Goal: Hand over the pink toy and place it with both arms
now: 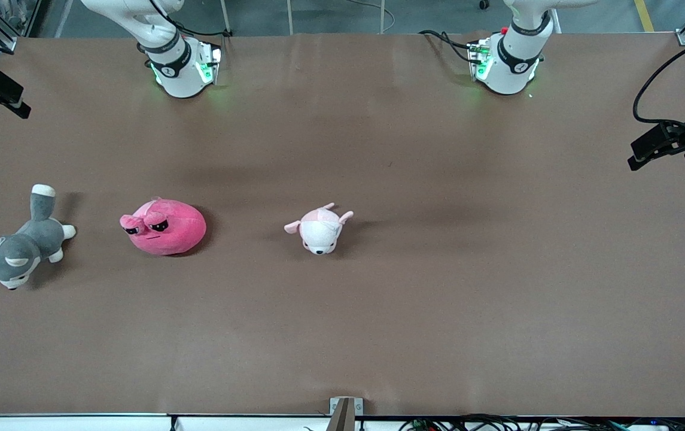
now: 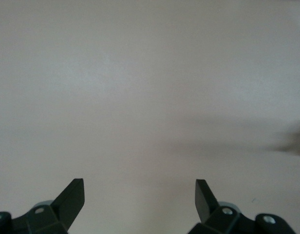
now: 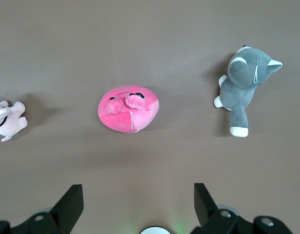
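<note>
The pink toy (image 1: 164, 226), a round hot-pink plush with dark frowning eyes, lies on the brown table toward the right arm's end. In the right wrist view the pink toy (image 3: 128, 108) sits on the table well below my right gripper (image 3: 139, 193), which is open and empty, high above the table. My left gripper (image 2: 140, 189) is open too, with only bare table under it. In the front view the two arms' bases show along the table's edge by the robots; both hands are at the sides of that view.
A grey-and-white dog plush (image 1: 19, 246) (image 3: 245, 85) lies beside the pink toy at the right arm's end of the table. A small pale pink-and-white animal plush (image 1: 320, 229) (image 3: 6, 120) lies near the table's middle. My black grippers hang high at both table ends.
</note>
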Robot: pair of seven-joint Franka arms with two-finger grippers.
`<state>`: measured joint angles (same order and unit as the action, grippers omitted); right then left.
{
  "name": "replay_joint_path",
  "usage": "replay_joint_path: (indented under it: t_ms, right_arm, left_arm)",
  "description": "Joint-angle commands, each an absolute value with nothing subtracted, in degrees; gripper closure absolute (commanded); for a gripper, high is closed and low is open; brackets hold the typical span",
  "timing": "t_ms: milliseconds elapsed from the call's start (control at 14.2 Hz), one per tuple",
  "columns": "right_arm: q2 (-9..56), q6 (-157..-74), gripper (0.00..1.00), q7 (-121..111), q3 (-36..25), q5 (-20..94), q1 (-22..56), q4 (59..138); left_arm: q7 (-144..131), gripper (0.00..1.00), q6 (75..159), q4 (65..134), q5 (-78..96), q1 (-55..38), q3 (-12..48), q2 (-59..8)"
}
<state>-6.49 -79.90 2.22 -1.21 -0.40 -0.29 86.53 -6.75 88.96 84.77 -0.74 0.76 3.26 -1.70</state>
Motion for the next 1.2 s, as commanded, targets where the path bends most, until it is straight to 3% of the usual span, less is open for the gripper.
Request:
replay_joint_path:
  t_ms: [0, 1127]
  right_arm:
    - [-6.06, -78.84, 0.00, -1.57, -0.79, -0.88, -1.67, 85.17]
    - [-6.06, -78.05, 0.00, -1.67, -1.06, 0.79, -1.67, 85.69]
  left_arm:
    - [-5.98, 0.00, 88.86, 84.46, -0.62, 1.05, 3.25, -1.58]
    - [-5.80, 0.00, 88.86, 84.55, -0.79, 1.05, 3.25, -2.20]
